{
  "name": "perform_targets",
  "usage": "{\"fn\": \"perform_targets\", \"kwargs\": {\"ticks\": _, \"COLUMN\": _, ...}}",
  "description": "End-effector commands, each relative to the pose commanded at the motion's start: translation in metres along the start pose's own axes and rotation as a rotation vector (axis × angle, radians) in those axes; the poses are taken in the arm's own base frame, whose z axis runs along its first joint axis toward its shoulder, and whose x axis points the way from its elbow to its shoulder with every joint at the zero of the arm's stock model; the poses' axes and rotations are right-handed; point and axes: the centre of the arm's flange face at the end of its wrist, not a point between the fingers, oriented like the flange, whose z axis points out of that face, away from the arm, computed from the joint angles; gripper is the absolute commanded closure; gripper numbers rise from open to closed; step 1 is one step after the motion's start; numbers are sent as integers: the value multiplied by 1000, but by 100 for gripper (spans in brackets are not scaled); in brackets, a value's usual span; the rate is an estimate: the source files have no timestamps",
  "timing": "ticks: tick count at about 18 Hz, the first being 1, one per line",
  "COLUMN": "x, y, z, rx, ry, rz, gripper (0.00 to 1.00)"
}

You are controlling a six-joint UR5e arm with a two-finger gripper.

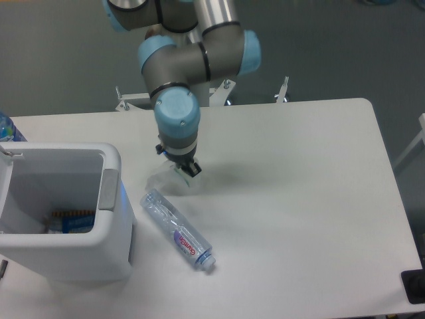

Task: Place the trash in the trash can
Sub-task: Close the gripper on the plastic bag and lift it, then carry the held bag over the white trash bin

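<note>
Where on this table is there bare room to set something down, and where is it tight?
The right half of the table, from the gripper to the right edge, is bare. So is the back strip left of the arm. It is crowded at front left: trash can, bottle and wrapper lie close together.

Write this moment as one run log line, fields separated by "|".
hand: shut on wrapper, raised off table | bottle: lying on table | trash can: left of bottle, open
</note>
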Motion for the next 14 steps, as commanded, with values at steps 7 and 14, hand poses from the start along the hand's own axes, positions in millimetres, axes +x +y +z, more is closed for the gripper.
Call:
{"fn": "perform_targets", "kwargs": {"ticks": 7, "x": -24, "y": 39, "z": -124, "rx": 81, "ry": -112, "rz": -95, "gripper": 100}}
{"fn": "perform_targets", "kwargs": {"ticks": 14, "x": -26, "y": 89, "z": -199, "rx": 500, "ry": -140, "rz": -322, "gripper": 100}}
